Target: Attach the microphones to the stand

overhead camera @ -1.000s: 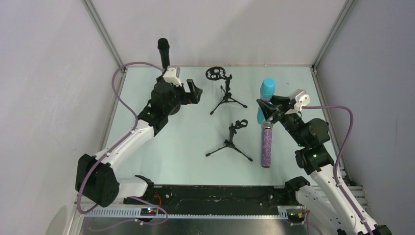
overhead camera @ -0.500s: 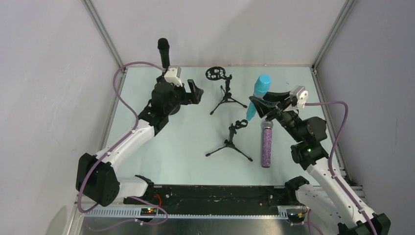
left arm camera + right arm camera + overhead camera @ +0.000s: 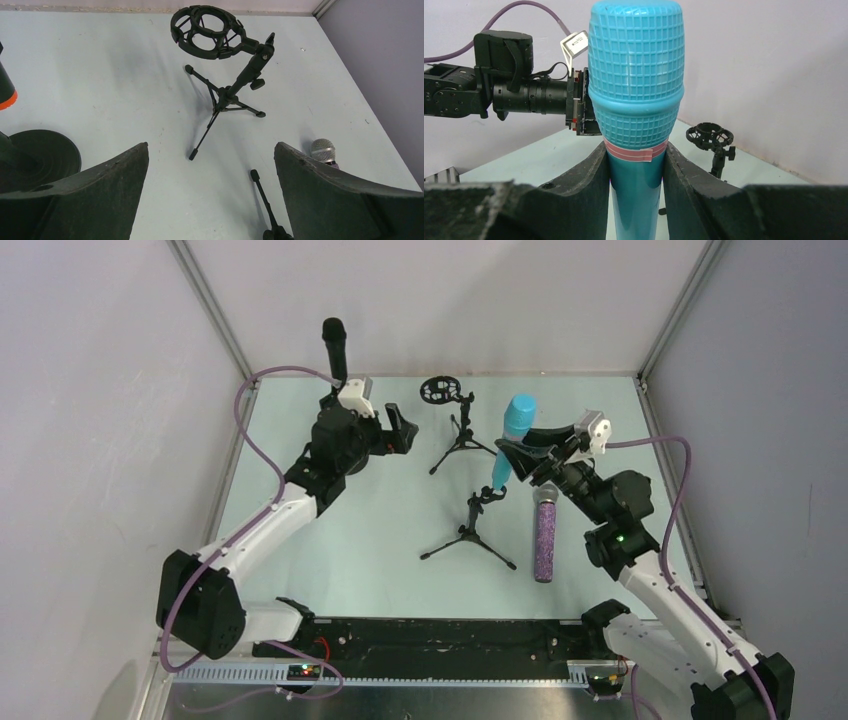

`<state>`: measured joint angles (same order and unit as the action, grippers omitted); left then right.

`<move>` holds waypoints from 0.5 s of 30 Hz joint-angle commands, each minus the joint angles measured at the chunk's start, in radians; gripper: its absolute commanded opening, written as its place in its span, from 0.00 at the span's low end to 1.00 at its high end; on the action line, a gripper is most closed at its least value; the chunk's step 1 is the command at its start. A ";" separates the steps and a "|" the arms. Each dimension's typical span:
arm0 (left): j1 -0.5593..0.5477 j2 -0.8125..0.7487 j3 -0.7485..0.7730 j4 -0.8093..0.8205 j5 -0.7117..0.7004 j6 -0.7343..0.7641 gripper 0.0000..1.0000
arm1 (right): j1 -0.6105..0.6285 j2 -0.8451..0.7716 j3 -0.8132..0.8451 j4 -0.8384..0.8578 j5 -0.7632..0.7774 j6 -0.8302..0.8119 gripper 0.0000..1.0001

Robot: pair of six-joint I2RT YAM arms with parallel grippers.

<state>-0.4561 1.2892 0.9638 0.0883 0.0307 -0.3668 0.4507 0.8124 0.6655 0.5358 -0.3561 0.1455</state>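
Grips cyan mic (image 3: 516, 420) in right pincer (image 3: 512, 452), narrow, closed on shaft just under head, at pink tape band (image 3: 634, 151). Holds it tilted, head up, tail down toward clip stand (image 3: 473, 527) directly beneath pincer. Cannot tell from above whether tail touches clip. Loses lower shaft at bottom edge of right wrist view; clip stand hidden there behind fingers (image 3: 579, 195) and mic. Blocks upper middle of that view with mic head.

Hangs left pincer (image 3: 211, 150) wide over counter (image 3: 380, 530), nothing between fingers. Ahead of it: ring stand (image 3: 225, 75), whole, three legs down. Off its left side: black mic (image 3: 334, 345), upright by back-left corner post (image 3: 215, 310); in left wrist view only an orange band and dark sliver, cut by frame edge. Under that: round base (image 3: 45, 150), partly covered by one finger, hidden behind arm from above. Below right pincer, slightly right: purple mic (image 3: 545, 535), flat on counter, mesh head toward pincer, apart from clip stand. In left wrist view only mesh head, rest behind other finger; likewise just one leg and hub of clip stand at bottom edge.

Open counter between left pincer and clip stand, also along near edge below both stands. Right pincer well off right wall (image 3: 760, 440); tighter toward ring stand, nearest leg close beside held mic from above.
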 commanded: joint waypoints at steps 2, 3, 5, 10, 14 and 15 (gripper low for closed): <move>-0.004 0.009 0.029 0.028 0.025 -0.015 0.98 | 0.008 0.011 0.011 0.036 0.017 -0.012 0.00; -0.005 0.010 0.030 0.028 0.026 -0.015 0.98 | 0.008 0.013 0.011 0.034 0.019 -0.016 0.00; -0.006 0.012 0.029 0.028 0.029 -0.015 0.98 | 0.007 0.017 0.006 0.027 0.019 -0.019 0.00; -0.007 0.012 0.029 0.028 0.031 -0.013 0.98 | 0.008 0.019 -0.038 0.059 0.044 -0.020 0.00; -0.007 0.013 0.030 0.027 0.034 -0.014 0.98 | 0.006 0.022 -0.056 0.068 0.049 -0.021 0.00; -0.007 0.012 0.031 0.028 0.034 -0.014 0.98 | 0.006 0.023 -0.058 0.069 0.051 -0.022 0.00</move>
<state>-0.4572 1.2999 0.9638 0.0883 0.0418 -0.3672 0.4526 0.8360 0.6159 0.5488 -0.3271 0.1379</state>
